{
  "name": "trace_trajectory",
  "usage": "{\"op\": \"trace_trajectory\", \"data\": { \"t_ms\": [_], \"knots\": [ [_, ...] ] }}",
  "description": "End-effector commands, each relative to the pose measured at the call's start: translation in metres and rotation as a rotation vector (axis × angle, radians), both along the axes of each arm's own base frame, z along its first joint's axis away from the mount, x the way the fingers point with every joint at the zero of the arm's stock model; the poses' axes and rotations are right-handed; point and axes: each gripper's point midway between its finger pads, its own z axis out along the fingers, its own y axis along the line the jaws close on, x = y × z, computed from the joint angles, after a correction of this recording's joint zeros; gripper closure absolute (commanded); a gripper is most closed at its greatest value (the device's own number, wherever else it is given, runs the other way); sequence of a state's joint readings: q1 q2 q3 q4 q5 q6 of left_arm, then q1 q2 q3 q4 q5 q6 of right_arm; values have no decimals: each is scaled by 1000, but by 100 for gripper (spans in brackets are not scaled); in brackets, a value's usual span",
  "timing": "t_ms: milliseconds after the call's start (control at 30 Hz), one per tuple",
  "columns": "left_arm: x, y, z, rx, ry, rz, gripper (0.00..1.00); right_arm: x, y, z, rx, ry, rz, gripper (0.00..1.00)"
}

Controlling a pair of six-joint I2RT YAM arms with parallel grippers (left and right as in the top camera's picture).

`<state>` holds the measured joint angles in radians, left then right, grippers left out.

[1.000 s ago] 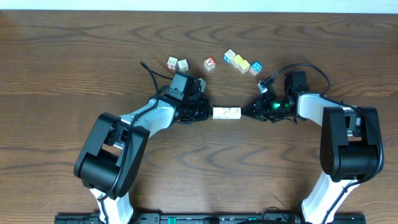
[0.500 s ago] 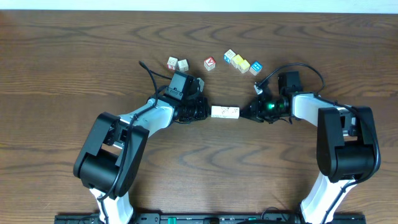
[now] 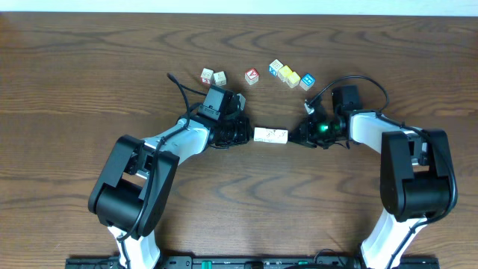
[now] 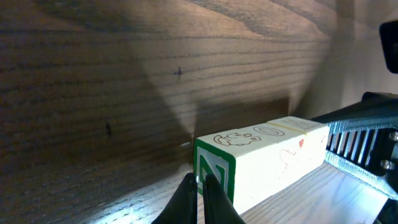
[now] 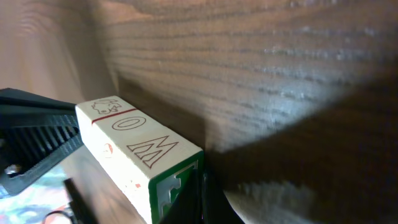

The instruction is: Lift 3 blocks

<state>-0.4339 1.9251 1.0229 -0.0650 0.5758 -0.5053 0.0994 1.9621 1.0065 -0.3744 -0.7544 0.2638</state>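
Note:
Three whitish blocks (image 3: 270, 135) lie end to end as one short row at the table's middle. My left gripper (image 3: 249, 134) is shut, and its closed tips press on the row's left end. On the other side my right gripper (image 3: 293, 136), also shut, presses on the right end. In the left wrist view the closed fingertips (image 4: 199, 182) meet the green-framed end face of the row (image 4: 267, 155). The right wrist view has the row (image 5: 134, 146) running away from my shut right gripper (image 5: 200, 182). Whether the row is off the table, I cannot tell.
Several loose cubes lie in a line behind the grippers: two pale ones (image 3: 213, 77), a red-faced one (image 3: 252, 75), then a pale (image 3: 276, 68), a yellow (image 3: 290, 77) and a blue one (image 3: 307, 81). Cables loop over both wrists.
My right gripper has moved left against the row, and the row has shifted slightly left towards the left gripper. The left arm has barely moved.

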Motion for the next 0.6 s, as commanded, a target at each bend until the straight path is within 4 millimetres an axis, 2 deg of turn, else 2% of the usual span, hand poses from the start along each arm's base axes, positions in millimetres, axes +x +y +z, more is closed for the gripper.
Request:
{"op": "trace_trajectory", "data": {
  "t_ms": [0, 233, 567],
  "knots": [
    [-7, -3, -7, -7, 31, -8, 93, 5, 3, 15, -69, -58, 1, 99],
    [-7, -3, -7, -7, 32, -8, 93, 5, 5, 17, -169, -77, -15, 99],
    [-7, -3, -5, -8, 30, -10, 93, 6, 2, 14, -200, -70, -34, 99]
  ]
}}
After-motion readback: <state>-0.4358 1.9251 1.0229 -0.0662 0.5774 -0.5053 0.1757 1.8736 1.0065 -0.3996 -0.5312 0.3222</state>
